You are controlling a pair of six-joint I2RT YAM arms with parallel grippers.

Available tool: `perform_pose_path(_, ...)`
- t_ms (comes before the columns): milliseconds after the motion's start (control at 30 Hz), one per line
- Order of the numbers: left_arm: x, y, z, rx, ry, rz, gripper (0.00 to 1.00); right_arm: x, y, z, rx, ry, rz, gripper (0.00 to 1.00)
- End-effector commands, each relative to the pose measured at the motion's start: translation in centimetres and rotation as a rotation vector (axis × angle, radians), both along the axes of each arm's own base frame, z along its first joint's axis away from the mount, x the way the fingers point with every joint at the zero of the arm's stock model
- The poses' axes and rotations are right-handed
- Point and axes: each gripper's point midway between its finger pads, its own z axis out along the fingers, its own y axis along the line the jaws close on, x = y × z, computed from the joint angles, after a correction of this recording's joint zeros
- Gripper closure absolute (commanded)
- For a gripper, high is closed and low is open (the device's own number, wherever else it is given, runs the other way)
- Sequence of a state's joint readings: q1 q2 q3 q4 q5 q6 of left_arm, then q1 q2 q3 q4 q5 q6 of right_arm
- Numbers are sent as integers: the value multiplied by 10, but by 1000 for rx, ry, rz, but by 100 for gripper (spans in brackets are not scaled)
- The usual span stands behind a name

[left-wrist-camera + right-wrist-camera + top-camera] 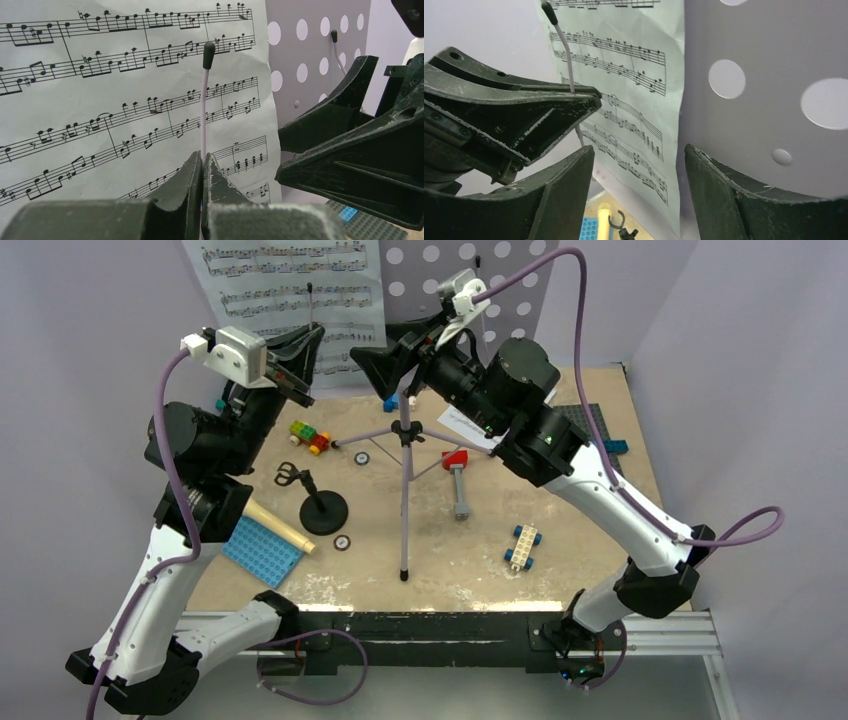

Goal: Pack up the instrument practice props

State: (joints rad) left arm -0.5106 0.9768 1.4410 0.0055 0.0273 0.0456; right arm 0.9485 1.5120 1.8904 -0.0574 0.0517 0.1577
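Clamping the thin lilac page-holder wire (203,115), the left gripper (202,161) sits at upper left, fingers pinched together on the wire below its black tip. The wire runs up the front of the white sheet-music page (115,100), which stands upright against the left part of the lilac perforated music stand (500,285).

On the surface (450,565) by the left arm lies a blue studded plate (262,552). The cream-yellow microphone (283,529) lies just beside its far edge, 1 end hidden by the arm. Right of that, the black round-base mic stand (323,512) stands on its base, clip on top, near the microphone but apart from it. Behind it sits a coloured brick car (310,437).

At centre, the music stand's pole and 3 legs are planted on the surface, with the desk at the back.

The right gripper (639,155) is spread wide and holds nothing. It hovers at the right edge of the sheet-music page, where the page meets the bare perforated panel, close to the left gripper.

Under the right arm a second white sheet (465,425) lies flat, partly covered, its print too small to read. Near it is a red-and-grey brick piece (458,480), then a white wheeled brick (522,545). At far right are a grey studded plate (590,420) and a blue brick (615,446).
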Motion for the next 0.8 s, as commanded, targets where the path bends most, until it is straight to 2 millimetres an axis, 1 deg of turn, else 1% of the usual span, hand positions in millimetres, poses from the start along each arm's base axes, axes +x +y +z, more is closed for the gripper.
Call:
perform_pose_path(0, -16, 3, 18, -18, -81, -27, 100, -9, 0, 25, 41, -34, 46, 31)
perform_pose_path(67, -17, 3, 18, -18, -81, -29, 100, -7, 2, 27, 38, -33, 46, 34)
perform_pose_path(167, -17, 2, 18, -17, -80, -34, 100, -4, 5, 25, 30, -21, 44, 42)
perform_pose_path(333, -19, 2, 17, -18, -81, -39, 100, 3, 9, 22, 25, 2, 42, 61)
perform_pose_path(567, -20, 3, 17, -18, -82, -38, 100, 6, 5, 23, 32, 13, 34, 84)
perform_pose_path(667, -20, 4, 17, -19, -83, -30, 100, 4, 0, 25, 37, 9, 31, 100)
perform_pose_path(767, -20, 5, 18, -22, -85, -26, 100, 0, -10, 30, 51, -1, 19, 100)
